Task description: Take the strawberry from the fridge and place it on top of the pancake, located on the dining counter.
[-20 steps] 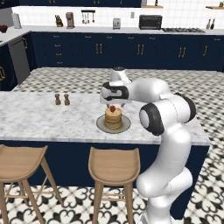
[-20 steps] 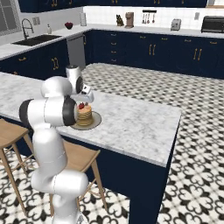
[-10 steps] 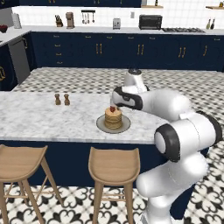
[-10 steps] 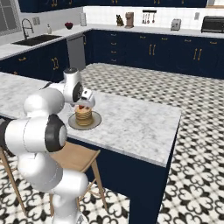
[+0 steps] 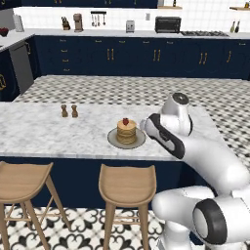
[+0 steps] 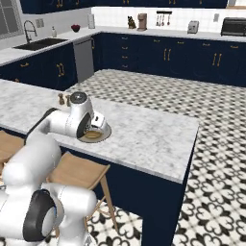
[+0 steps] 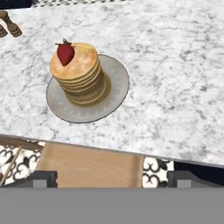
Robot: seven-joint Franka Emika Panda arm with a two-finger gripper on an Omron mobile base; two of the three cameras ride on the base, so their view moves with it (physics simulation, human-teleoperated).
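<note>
Strawberry (image 7: 65, 52) sat on pancake (image 7: 80, 73), upper left of hand view, on plate (image 7: 114, 87) on counter (image 7: 175, 65). Gripper (image 7: 112, 179) spread wide, holding nothing. Placement apparently done; nothing obvious left.

1. Location type: domestic kitchen.
2. Navy cabinets (image 5: 132, 56) with gold handles line the back wall.
3. Toaster oven (image 5: 168, 24), sink faucet (image 6: 29, 31) and dishwasher (image 6: 84, 59) are installed.
4. Marble worktop (image 5: 44, 132) has wooden stools (image 5: 127, 185).
</note>
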